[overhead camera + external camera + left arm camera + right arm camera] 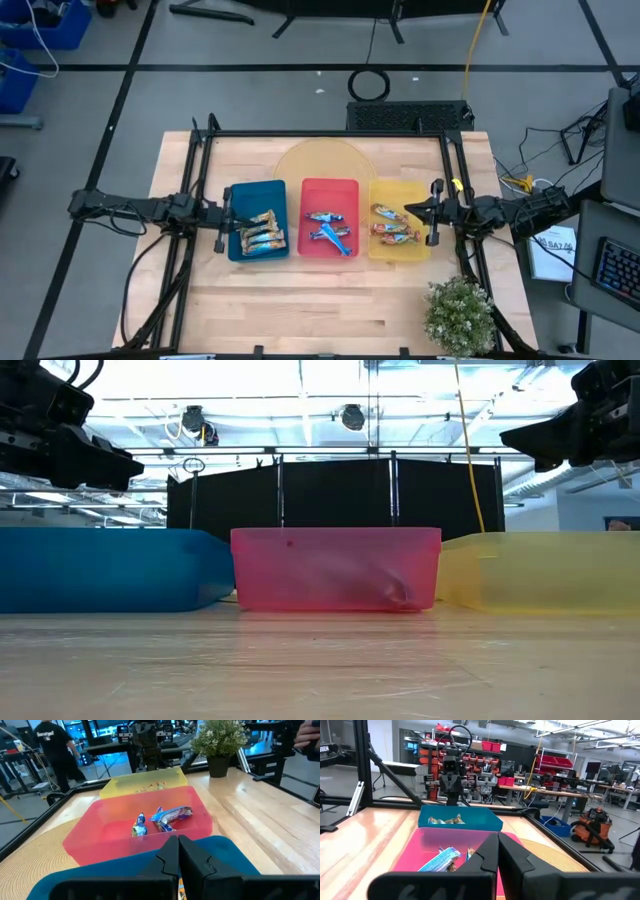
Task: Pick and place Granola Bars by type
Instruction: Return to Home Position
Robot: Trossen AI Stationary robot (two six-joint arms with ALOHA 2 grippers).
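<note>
Seen from above, a pale wooden tabletop (330, 300) carried three trays in a row at its middle. The red tray (330, 190) sat in the centre. The blue tray (242, 194) sat just beside it at 9 o'clock and the yellow tray (396, 191) sat just beside it at 3 o'clock.

The granola bars lay sorted by kind. Tan-gold bars (262, 232) were clustered in the blue tray, toward its 5 o'clock corner. Blue-white bars (330, 228) lay in the middle of the red tray. Red-orange bars (392, 226) lay across the yellow tray.

The left pincer (222, 225) hung at the blue tray's 9 o'clock edge, pointing toward the trays. Its fingers (170, 857) were pressed together and held nothing. The right pincer (433, 212) hung at the yellow tray's 3 o'clock edge, facing back at the left one. Its fingers (487, 852) were likewise pressed together and empty. From table height, both pincers sat raised above the tray rims.

A round woven mat (320, 160) lay partly under the trays at 12 o'clock. A small potted plant (460, 312) stood near the tabletop's 5 o'clock corner. Beyond the tabletop, a person in a dark shirt (50, 740) stood in the workshop.
</note>
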